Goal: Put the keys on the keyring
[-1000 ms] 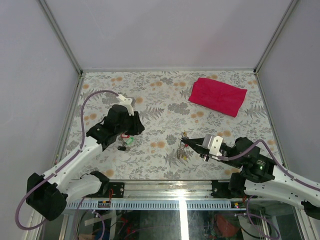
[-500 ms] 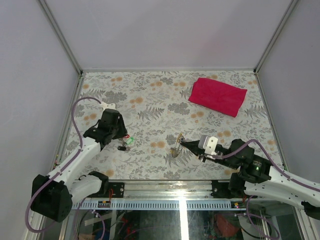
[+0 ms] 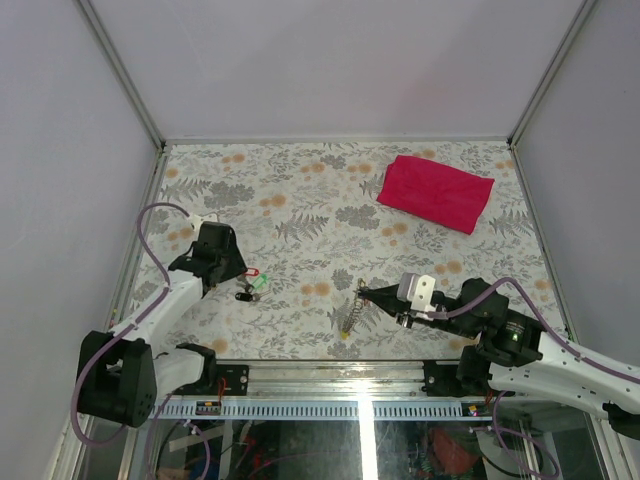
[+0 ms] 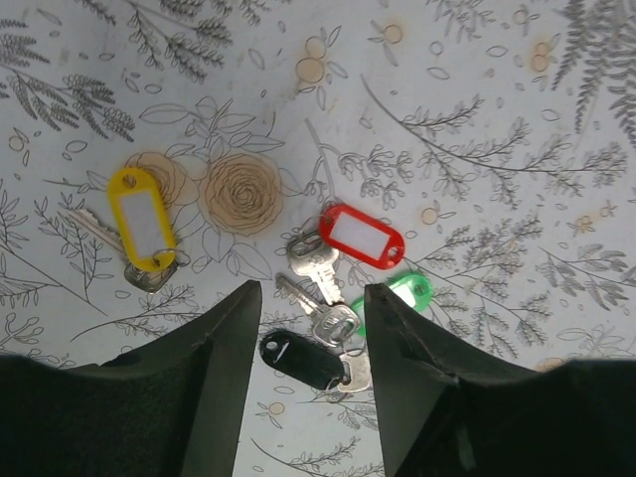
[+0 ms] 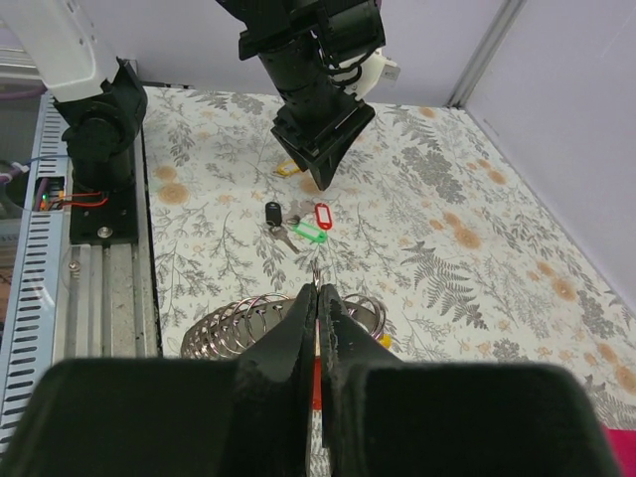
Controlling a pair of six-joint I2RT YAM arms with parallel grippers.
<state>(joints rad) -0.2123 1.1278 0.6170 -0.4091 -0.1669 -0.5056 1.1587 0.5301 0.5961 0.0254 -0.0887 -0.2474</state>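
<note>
Left gripper (image 4: pixel 310 290): jaws apart, nothing between the fingers. It hangs over the table (image 3: pixel 300 200), not touching the keys (image 4: pixel 320 268).

Keys, left wrist view: a loose cluster flat on the table, seen through the gap between the two fingers.
- Red tag (image 4: pixel 361 236) is at the upper right of the cluster.
- Green tag (image 4: pixel 405 291) pokes out past the right finger.
- Black tag (image 4: pixel 298 358) is nearest the camera, between the fingers.
- Silver blades cross in the middle.
- Yellow tag (image 4: pixel 142 219) with its own key lies apart, to the left, beyond the left finger.

Top view: the keys (image 3: pixel 251 283) sit just beside the left gripper (image 3: pixel 226 266), on its right and nearer side.

Right gripper (image 5: pixel 317 293): fingers pressed together, pinching a thin wire of the keyring (image 5: pixel 234 326). Its silvery loops fan out to both sides under the fingertips.

Top view: the keyring (image 3: pixel 351 312) trails from the right gripper (image 3: pixel 366 292) toward the near edge. It is well apart from the keys, which lie to its left.

Red cloth (image 3: pixel 435 193) lies at the far right of the table, away from both arms.
</note>
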